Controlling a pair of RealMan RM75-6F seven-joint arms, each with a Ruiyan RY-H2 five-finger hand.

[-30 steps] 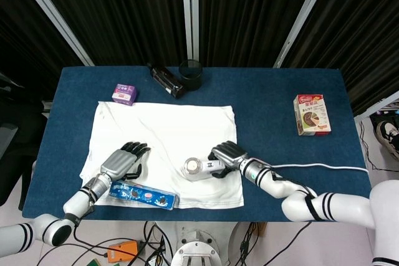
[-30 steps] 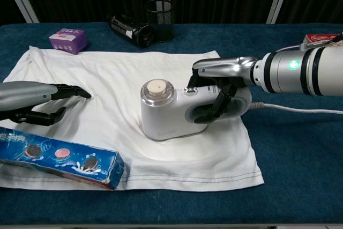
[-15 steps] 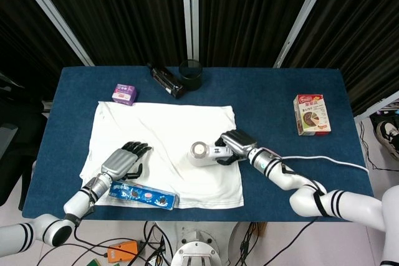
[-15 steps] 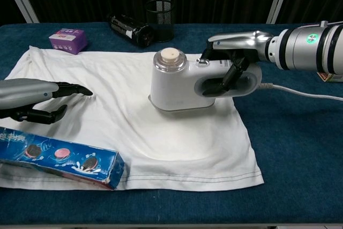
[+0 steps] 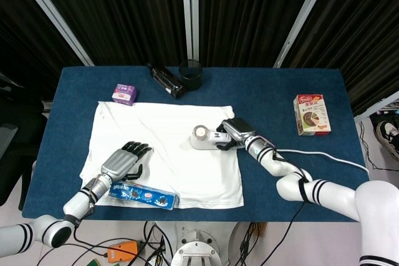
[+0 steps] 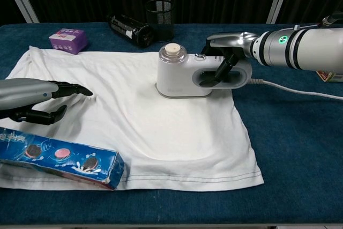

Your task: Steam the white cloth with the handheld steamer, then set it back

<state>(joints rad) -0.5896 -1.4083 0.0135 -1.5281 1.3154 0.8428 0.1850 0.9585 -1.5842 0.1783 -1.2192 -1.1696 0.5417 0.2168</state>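
The white cloth (image 5: 163, 154) (image 6: 134, 122) lies spread on the blue table. The white handheld steamer (image 5: 205, 137) (image 6: 185, 74) sits on the cloth's far right part, its round cap up. My right hand (image 5: 235, 131) (image 6: 228, 54) grips the steamer's handle, fingers through the loop. A white cord (image 5: 324, 156) (image 6: 297, 90) trails right from it. My left hand (image 5: 123, 162) (image 6: 37, 102) rests flat on the cloth's near left part, fingers apart, holding nothing.
A blue cookie pack (image 5: 143, 195) (image 6: 59, 157) lies on the cloth's near left edge. A purple box (image 5: 124, 93) (image 6: 68, 39), a dark bottle (image 5: 165, 80) (image 6: 131, 29) and a mesh cup (image 5: 190, 74) (image 6: 159, 20) are at the back. A red box (image 5: 312, 114) lies far right.
My right hand has slid the steamer across the cloth away from me, from the near middle to the far right part. The left hand has stayed put.
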